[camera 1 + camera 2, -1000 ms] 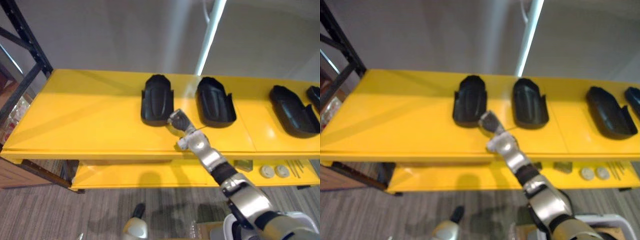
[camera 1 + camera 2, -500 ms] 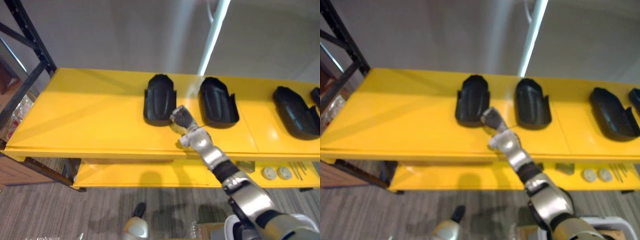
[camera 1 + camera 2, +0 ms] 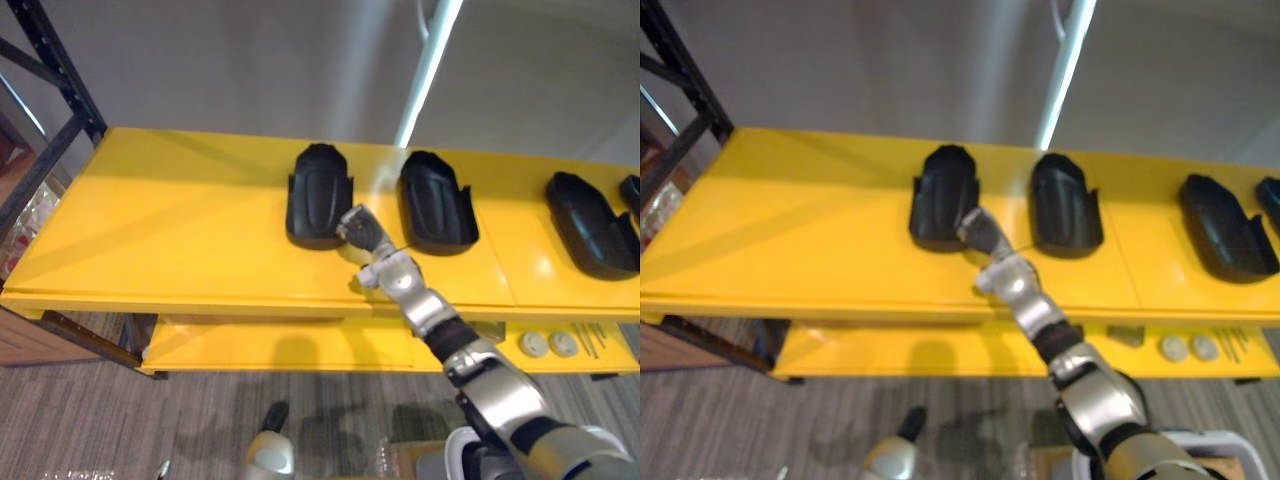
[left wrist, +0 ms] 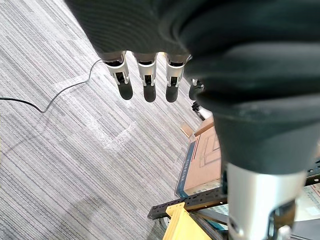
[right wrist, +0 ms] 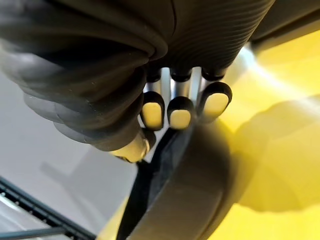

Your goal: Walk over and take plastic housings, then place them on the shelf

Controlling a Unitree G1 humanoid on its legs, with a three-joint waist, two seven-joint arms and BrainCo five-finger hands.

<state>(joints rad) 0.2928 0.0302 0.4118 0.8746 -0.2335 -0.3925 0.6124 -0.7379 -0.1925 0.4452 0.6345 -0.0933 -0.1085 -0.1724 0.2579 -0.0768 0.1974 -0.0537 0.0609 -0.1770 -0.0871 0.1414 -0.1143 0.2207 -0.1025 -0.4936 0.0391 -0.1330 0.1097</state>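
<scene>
Several black plastic housings lie in a row on the yellow shelf [image 3: 180,230]. The leftmost housing [image 3: 318,195] rests flat near the shelf's middle. My right hand [image 3: 362,232] reaches over the front edge to that housing's near right corner. In the right wrist view its fingers [image 5: 180,110] are curled closed on the housing's dark rim [image 5: 185,200], with the thumb just beside it. A second housing [image 3: 435,202] lies to the right of the hand, a third [image 3: 590,225] farther right. My left hand [image 4: 145,75] hangs over the carpet, fingers straight and holding nothing.
A lower yellow shelf holds two round discs [image 3: 548,344] and some thin rods at the right. A black rack post [image 3: 55,70] rises at the far left, a white pole [image 3: 425,60] behind the shelf. A cardboard box [image 4: 205,155] sits on the grey carpet.
My right hand has edged forward and left until it meets the leftmost housing's near right corner. The view has shifted slightly. The housings stay where they were.
</scene>
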